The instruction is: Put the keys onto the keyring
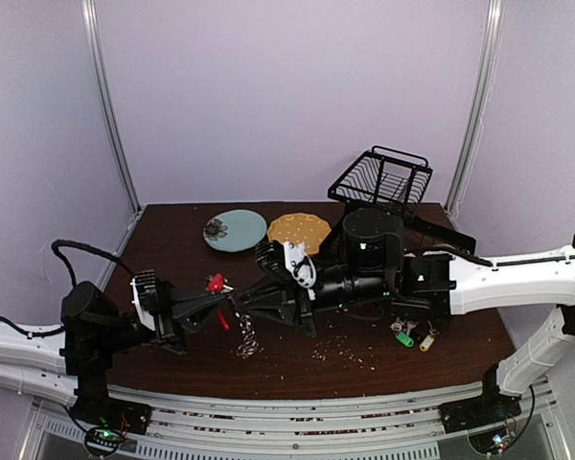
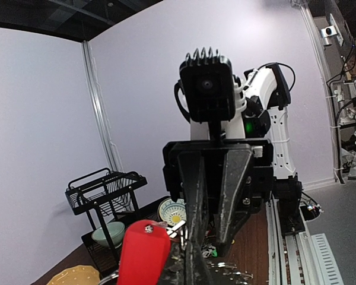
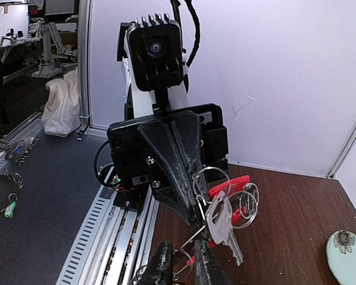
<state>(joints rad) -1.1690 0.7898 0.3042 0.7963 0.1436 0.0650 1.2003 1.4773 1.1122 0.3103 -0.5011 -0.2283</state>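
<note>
My two grippers meet tip to tip above the table's front left. My left gripper [image 1: 226, 303] [image 3: 197, 211] is shut on a thin wire ring carrying the keys: a silver key [image 3: 223, 225], a red plastic tag [image 1: 214, 283] [image 2: 143, 255] [image 3: 228, 185] and small loose rings [image 3: 244, 205]. My right gripper [image 1: 241, 305] [image 3: 185, 268] [image 2: 209, 252] has its fingers close together around a wire ring of the keyring, with bits of red beside them. The keyring's beaded silver loop [image 1: 247, 337] dangles below the grippers towards the table. My left gripper's own fingertips [image 2: 187, 268] show beside the red tag.
A clustered bunch with green and yellow tags [image 1: 414, 335] lies under the right arm. A blue-green plate [image 1: 236, 230] and a tan plate [image 1: 299, 230] sit at the back. A black wire rack [image 1: 380, 179] stands at the back right. Crumbs [image 1: 350, 353] are scattered at the front.
</note>
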